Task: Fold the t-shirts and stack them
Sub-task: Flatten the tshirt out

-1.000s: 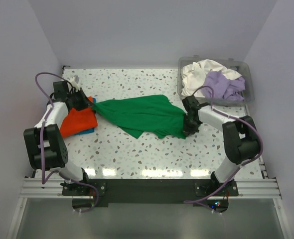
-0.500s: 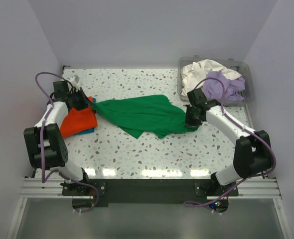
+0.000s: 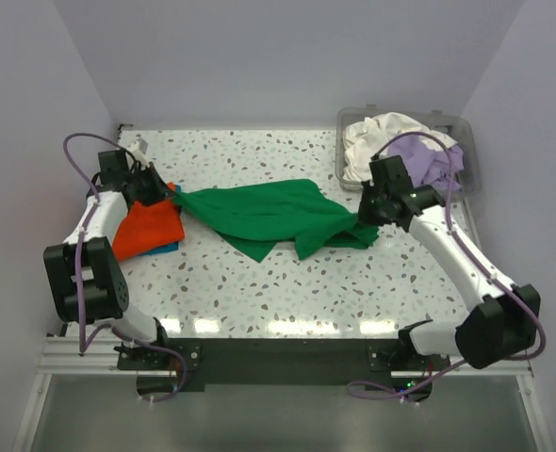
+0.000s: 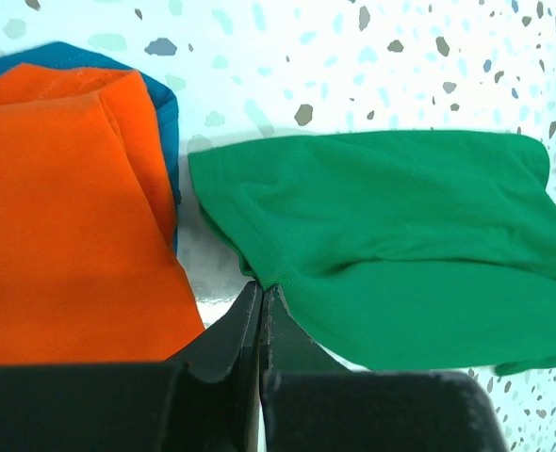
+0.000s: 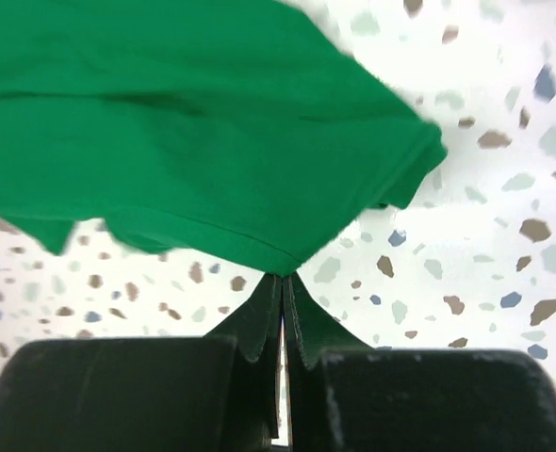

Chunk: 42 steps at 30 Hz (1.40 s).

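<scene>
From above, the green shirt (image 3: 269, 215) lay spread over the middle of the table (image 3: 259, 282), stretched between the two arms. The left gripper (image 3: 169, 197) was closed on its left corner, just beside the folded orange shirt (image 3: 149, 229), which lay on top of a blue shirt (image 3: 168, 249) at the left side. The right gripper (image 3: 362, 216) was closed on the right corner, near the bin (image 3: 470, 151) at the far right, where a white shirt (image 3: 382, 134) and a lavender shirt (image 3: 427, 162) lay crumpled. In the left wrist view, the fingers were pressed together on the hem of the green shirt, with the orange shirt to the left and a blue edge showing beyond it. In the right wrist view, the fingers also pinched the green hem, and the cloth spread away from them over the speckled table.
</scene>
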Tool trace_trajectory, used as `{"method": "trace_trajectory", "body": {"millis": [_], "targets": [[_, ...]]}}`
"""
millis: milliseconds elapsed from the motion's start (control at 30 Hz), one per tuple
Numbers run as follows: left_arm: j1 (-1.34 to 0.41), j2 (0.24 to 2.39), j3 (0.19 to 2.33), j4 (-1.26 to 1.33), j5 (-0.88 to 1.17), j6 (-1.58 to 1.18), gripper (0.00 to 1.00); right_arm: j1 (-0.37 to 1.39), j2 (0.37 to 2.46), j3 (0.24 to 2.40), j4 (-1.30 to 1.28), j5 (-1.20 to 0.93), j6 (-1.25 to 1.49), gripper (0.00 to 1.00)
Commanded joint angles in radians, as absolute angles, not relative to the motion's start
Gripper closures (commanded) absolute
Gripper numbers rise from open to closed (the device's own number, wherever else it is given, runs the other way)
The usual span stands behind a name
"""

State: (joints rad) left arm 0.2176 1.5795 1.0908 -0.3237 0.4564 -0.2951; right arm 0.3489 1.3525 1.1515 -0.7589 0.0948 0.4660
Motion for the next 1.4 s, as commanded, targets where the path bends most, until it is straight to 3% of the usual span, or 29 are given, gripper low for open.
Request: {"method": "trace_trajectory", "body": {"millis": [0,300,800,933,1033,1167,1200,1233,1267,1367], "targets": [[0.225,1.48,1.146,-0.318,0.424,-0.29,1.0,0.351,1.224,1.265,-0.828,0.14,0.431,1.0],[0.229,1.399,1.192,-0.354,0.388,-0.305,1.0,0.35,1.127,1.365,-0.859,0.146,0.417,1.0],[0.23,1.287,1.14,-0.431,0.334,-0.267,1.0,0.35,1.048,1.327,-0.914,0.14,0.416,1.0],[0.23,1.373,1.085,-0.374,0.389,-0.27,1.0,0.347,1.158,1.238,-0.842,0.137,0.4,1.0],[0.229,1.55,1.078,-0.298,0.431,-0.275,1.0,0.336,1.362,1.184,-0.679,0.13,0.385,1.0],[0.229,1.675,1.106,-0.216,0.437,-0.27,1.0,0.319,1.593,1.265,-0.591,0.175,0.394,1.0],[0.229,1.695,1.127,-0.213,0.449,-0.262,1.0,0.316,1.674,1.297,-0.606,0.189,0.397,0.95],[0.23,1.712,1.138,-0.213,0.456,-0.261,1.0,0.316,1.701,1.33,-0.655,0.198,0.405,0.72],[0.229,1.738,1.147,-0.218,0.463,-0.256,1.0,0.314,1.719,1.354,-0.664,0.19,0.41,0.57],[0.229,1.746,1.155,-0.23,0.48,-0.244,1.0,0.316,1.672,1.268,-0.644,0.152,0.419,0.43]]}}
